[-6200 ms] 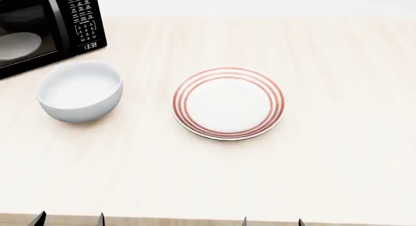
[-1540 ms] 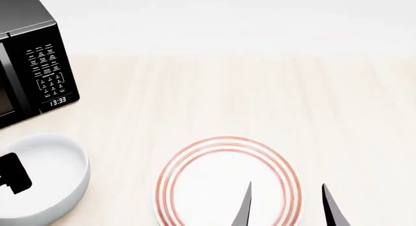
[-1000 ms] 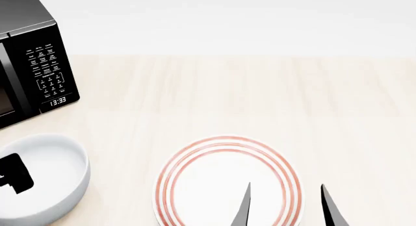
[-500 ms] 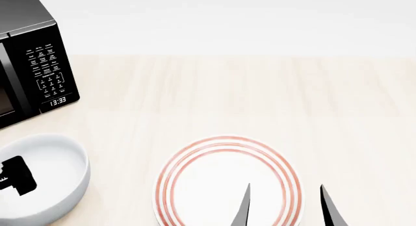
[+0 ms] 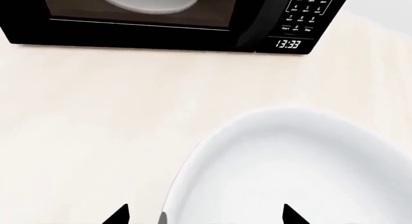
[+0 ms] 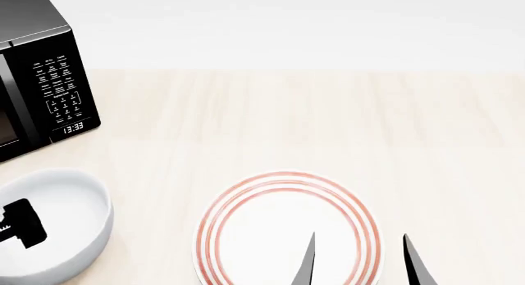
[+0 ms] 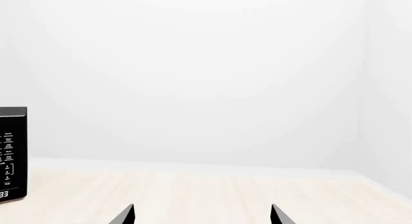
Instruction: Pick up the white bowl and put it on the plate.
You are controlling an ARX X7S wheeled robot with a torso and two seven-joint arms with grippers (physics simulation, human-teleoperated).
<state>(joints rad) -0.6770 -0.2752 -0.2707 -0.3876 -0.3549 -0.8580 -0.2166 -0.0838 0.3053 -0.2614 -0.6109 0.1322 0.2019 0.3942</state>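
The white bowl (image 6: 61, 226) sits at the table's near left, in front of the microwave. My left gripper (image 6: 21, 223) is open and hangs over the bowl's left side. In the left wrist view the gripper (image 5: 204, 217) straddles the bowl's (image 5: 302, 166) rim, with one fingertip (image 5: 119, 216) over the table and the other (image 5: 291, 216) over the bowl's inside. The red-ringed plate (image 6: 262, 236) lies at near centre. My right gripper (image 6: 358, 263) is open and empty above the plate's right part. The right wrist view shows its tips (image 7: 125, 216), the table, the white wall and the microwave's edge.
A black microwave (image 6: 37, 94) stands at the far left, with a white dish inside it (image 5: 151, 1). It also shows in the right wrist view (image 7: 13, 154). The light wooden table (image 6: 328, 125) reaches back to a white wall (image 7: 193, 79).
My left gripper has sunk slightly lower over the bowl. The right gripper's tips have dropped a little. The bowl and plate have not moved over the last 1.5 seconds.
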